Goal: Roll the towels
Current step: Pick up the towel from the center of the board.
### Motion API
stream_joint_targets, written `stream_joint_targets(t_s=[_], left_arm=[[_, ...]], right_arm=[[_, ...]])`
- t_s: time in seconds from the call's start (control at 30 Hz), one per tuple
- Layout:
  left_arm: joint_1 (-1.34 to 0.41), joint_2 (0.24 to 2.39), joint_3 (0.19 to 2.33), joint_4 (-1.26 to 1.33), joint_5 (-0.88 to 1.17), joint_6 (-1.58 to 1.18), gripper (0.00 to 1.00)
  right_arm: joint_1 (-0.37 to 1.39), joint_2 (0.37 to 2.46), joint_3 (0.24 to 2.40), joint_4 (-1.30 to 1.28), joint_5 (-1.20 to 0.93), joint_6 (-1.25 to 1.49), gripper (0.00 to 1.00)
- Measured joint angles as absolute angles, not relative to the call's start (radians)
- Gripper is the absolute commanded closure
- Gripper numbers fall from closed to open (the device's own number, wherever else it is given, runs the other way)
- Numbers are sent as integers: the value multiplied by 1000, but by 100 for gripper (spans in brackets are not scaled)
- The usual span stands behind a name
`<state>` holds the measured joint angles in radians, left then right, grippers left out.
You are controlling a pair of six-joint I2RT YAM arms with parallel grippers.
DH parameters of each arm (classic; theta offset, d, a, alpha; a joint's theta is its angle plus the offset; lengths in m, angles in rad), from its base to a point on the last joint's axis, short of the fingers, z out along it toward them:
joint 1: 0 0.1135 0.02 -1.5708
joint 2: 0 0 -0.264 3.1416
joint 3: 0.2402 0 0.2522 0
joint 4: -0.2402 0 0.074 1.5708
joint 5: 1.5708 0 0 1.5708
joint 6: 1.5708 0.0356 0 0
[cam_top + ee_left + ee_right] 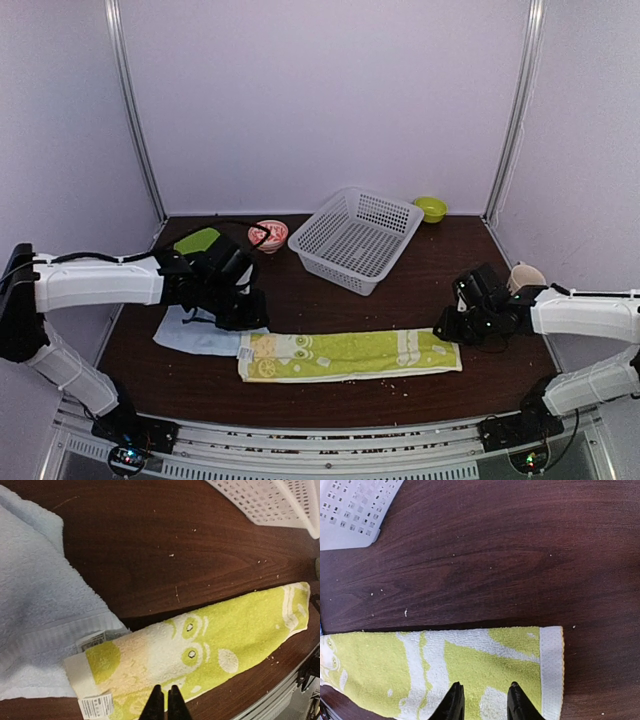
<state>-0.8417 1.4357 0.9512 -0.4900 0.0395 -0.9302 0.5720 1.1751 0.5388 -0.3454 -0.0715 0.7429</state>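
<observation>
From my remote station: the green towel (350, 355) lies flat and unrolled in a long strip along the near side of the bench (430, 290), running from 9 o'clock to 3 o'clock. Its 9 o'clock end overlaps a corner of the blue towel (195, 335), which lies spread flat under the left arm (100, 282).

In the left wrist view, my left fingers (158, 702) are pressed nearly together, only a thin slit between them, above the green towel (210, 640) near its labelled end. They pinch no cloth. The blue towel (40, 605) fills the 9 o'clock side of that view, two white labels (95, 706) showing where the two cloths meet.

The right arm (585, 312) reaches in from 3 o'clock to the strip's other end. In its wrist view the right fingers (454, 700) stand apart with a clear gap, over the green towel (470, 670) just inside its white hem, with nothing between them.

At 12 o'clock from the strip sits a white mesh basket (360, 240), apart from both towels, with bare wood between. A red-and-white bowl (268, 235) stands at 11 o'clock, just beside the left arm. A small green bowl (431, 208) sits at 1 o'clock behind the basket. A pale cup (525, 275) stands at the bench's 3 o'clock edge, behind the right arm.
</observation>
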Motion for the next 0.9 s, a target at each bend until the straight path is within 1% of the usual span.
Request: stream_joint_targets(t_s=[0.17, 0.3, 0.43, 0.53, 0.67, 0.8, 0.83, 0.9], left_arm=[[-816, 1598, 949, -443, 93, -896, 100], [-772, 1632, 905, -412, 106, -890, 100], [-745, 1663, 896, -406, 96, -876, 100], [-742, 1689, 899, -383, 91, -864, 100], [-742, 1701, 899, -347, 85, -853, 100], [-743, 1706, 899, -327, 81, -838, 100], [-743, 1706, 900, -326, 80, -835, 99], [-743, 1703, 900, -328, 80, -826, 89]], right_arm=[[566, 1276, 539, -290, -70, 751, 71], [549, 1329, 538, -259, -69, 762, 70], [529, 1358, 538, -215, -68, 770, 67], [501, 1382, 539, -161, -71, 780, 61], [464, 1407, 544, -105, -79, 791, 49], [452, 1415, 554, -88, -89, 793, 42], [452, 1407, 554, -97, -91, 792, 41], [452, 1375, 554, -139, -86, 789, 40]])
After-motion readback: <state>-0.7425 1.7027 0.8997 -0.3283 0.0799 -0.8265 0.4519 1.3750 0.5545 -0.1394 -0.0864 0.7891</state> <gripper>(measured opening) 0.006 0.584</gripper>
